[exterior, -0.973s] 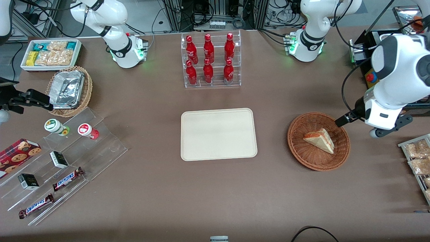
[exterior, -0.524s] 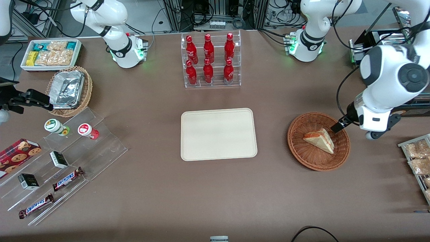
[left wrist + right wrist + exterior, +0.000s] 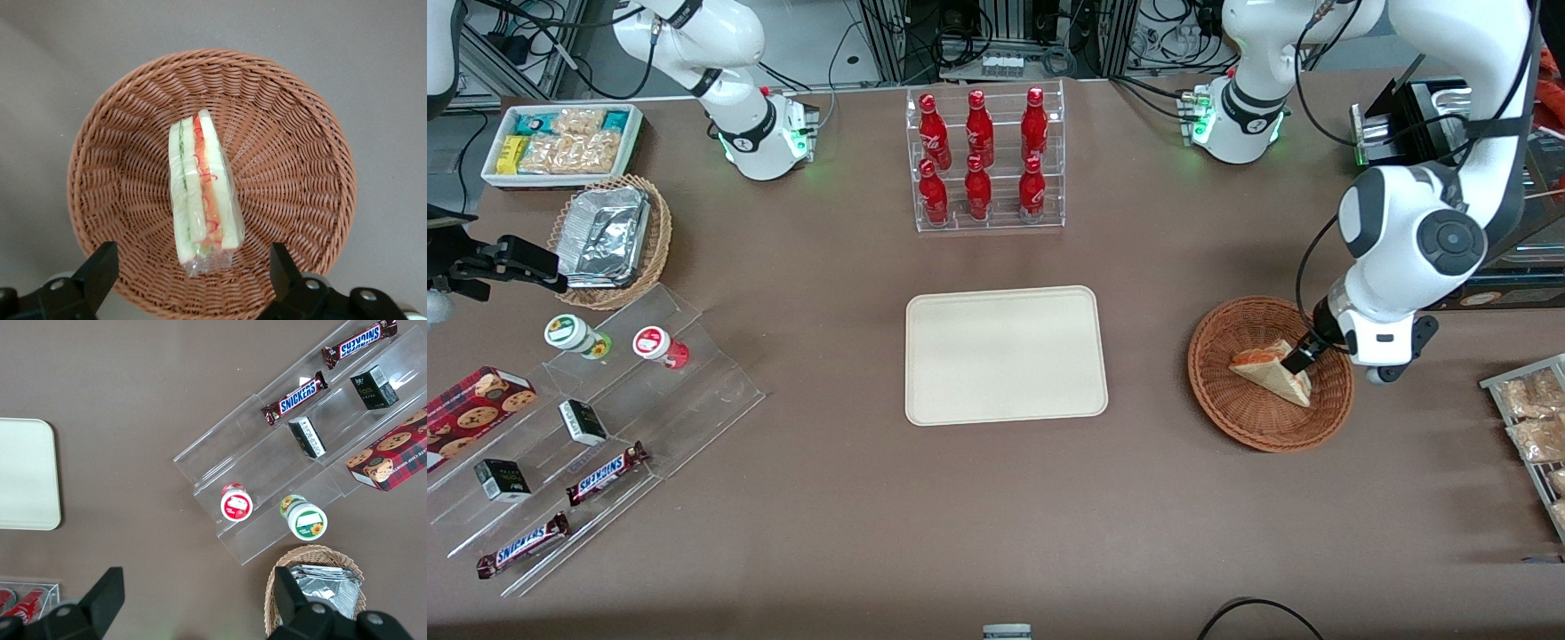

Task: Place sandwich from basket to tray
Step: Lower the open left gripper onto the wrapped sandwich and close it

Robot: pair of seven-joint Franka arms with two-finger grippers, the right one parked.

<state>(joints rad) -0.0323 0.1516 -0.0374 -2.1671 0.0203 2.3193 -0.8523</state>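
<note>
A: Pale triangular sandwich wedge lies in the round reddish-brown wicker basket, ungrasped.

B: Your left gripper?

A: Just above it, jaws wide, straddling it, holding nothing.

B: Progress?

A: You've got grasp, lift, and carry to the bare cream rectangular tray left.

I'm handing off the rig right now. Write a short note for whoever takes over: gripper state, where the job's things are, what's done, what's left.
Left gripper: open, hovering over the round reddish-brown wicker basket, fingers either side of the sandwich, not closed on it.
Triangular white-bread sandwich with red and green filling: in the basket, not yet grasped.
Flat cream rectangular tray: at the table's middle, nothing on it.
Done: approach only.
Left: lower, close on the sandwich, lift, carry it to the tray, release.
</note>
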